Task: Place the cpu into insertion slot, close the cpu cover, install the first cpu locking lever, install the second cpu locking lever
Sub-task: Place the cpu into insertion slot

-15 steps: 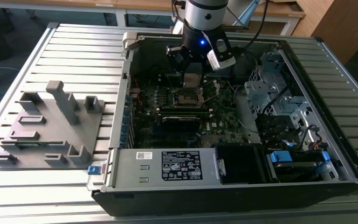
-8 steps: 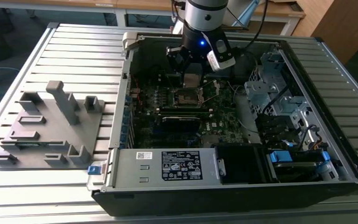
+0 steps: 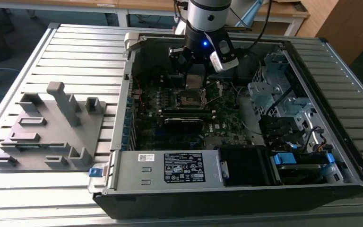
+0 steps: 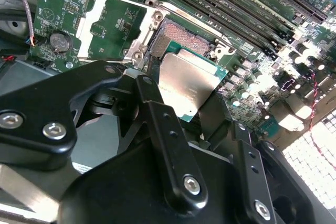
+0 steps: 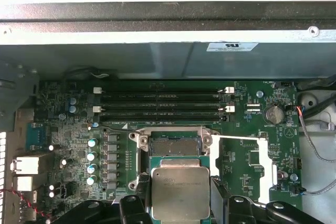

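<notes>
- Gripper (image 4: 184, 103): clenched on the cpu (image 4: 188, 80), with a finger at each of two opposite edges.
- Cpu: silver top, green border. It is held over the insertion slot (image 5: 173, 148) and overlaps one edge of it in both wrist views; it is not seated.
- Insertion slot: on the motherboard (image 5: 241, 124), beside the long memory slots (image 5: 163, 106).
- Cpu cover (image 4: 89, 19): swung open, lying next to the slot.
- Computer case (image 3: 232, 205): open, on a slatted table (image 3: 74, 42).
- Grey fixture (image 3: 49, 127): near the table's edge at the exterior view's left.
</notes>
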Action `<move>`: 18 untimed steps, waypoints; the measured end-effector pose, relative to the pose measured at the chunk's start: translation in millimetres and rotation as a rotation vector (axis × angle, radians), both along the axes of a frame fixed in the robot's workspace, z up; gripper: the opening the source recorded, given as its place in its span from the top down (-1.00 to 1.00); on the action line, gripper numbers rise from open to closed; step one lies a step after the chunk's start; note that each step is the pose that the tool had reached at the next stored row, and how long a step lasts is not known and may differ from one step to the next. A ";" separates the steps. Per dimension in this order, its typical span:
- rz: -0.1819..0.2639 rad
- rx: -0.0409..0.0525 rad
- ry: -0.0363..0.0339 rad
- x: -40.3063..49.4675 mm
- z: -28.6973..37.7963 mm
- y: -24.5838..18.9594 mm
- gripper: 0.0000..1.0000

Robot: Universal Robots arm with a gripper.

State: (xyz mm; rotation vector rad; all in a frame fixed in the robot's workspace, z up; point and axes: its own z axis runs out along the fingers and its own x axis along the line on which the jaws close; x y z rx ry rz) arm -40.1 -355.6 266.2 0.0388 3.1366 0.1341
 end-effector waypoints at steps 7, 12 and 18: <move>-0.035 0.0000 0.0000 0.0 -0.2 0.0 -0.08; -0.053 0.0002 -0.0001 0.0 -0.2 0.0 -0.08; -0.060 0.0000 0.0000 0.0 -0.2 0.0 -0.08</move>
